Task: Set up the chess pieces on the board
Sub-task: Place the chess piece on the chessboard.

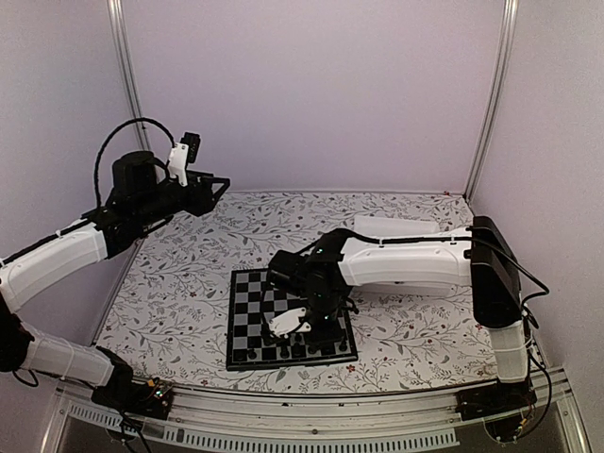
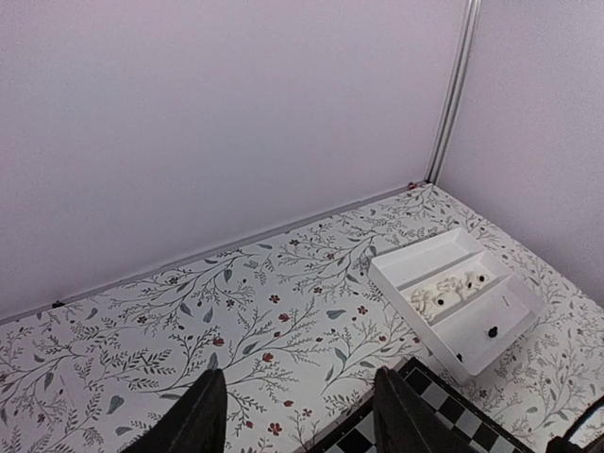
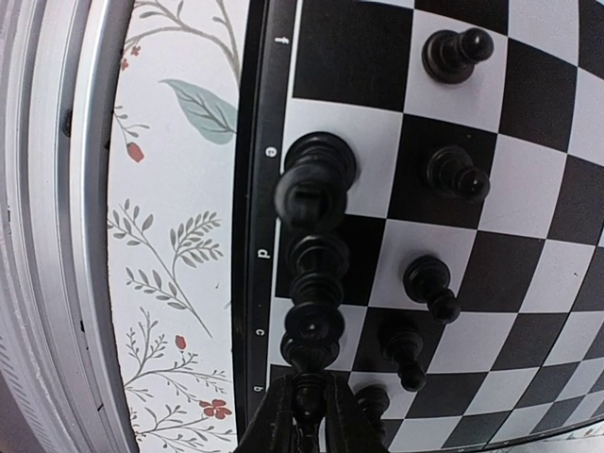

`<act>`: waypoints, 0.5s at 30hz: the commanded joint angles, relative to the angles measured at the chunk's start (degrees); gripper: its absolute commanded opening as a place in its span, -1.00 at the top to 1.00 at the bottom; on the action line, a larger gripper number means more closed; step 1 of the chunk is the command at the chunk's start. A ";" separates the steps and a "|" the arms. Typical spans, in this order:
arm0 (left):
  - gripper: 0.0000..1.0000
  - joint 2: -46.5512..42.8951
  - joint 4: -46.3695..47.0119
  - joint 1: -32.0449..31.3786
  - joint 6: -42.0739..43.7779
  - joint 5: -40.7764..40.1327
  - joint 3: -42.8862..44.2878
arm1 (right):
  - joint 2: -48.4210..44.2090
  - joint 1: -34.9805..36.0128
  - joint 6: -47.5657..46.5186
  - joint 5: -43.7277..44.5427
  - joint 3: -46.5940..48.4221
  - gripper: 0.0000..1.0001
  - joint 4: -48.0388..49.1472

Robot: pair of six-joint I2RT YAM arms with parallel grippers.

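The board (image 1: 247,311) lies flat on the floral bench (image 1: 189,274), in front of the right arm's reach. The right gripper (image 1: 316,330) is down over the board's near edge. In the right wrist view its jaws are almost together, pinched on a black piece (image 3: 307,385) that stands in the edge row by the letter b on the border (image 3: 255,189). More black back-row pieces (image 3: 316,255) stand upright in the same row, one square each, up to the letter e. A line of pawns (image 3: 458,173) stands in the next row inward, also one to a square.

The left gripper (image 1: 215,187) hangs high over the bench's far left corner, well apart from the board. Its jaws are apart and hold nothing, as the left wrist view shows (image 2: 300,415).

A white tray (image 2: 420,250) sits on the bench beyond the board's far right corner, near the back wall. It has three long compartments. The middle one holds a cluster of white pieces (image 2: 444,293). The one nearest the board holds two small black pieces (image 2: 492,331), well apart from each other. The far compartment shows only its white floor. From the top camera the tray (image 1: 396,225) is mostly hidden behind the right arm.
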 commanded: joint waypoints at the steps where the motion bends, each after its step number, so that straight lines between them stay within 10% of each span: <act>1: -0.09 0.74 -0.21 0.39 -0.38 0.54 0.72 | 0.30 0.45 0.34 -1.69 1.14 0.70 0.50; 15: -0.10 1.19 -0.41 0.37 0.80 0.38 0.73 | -5.61 -0.48 -0.58 0.76 0.96 0.40 -0.02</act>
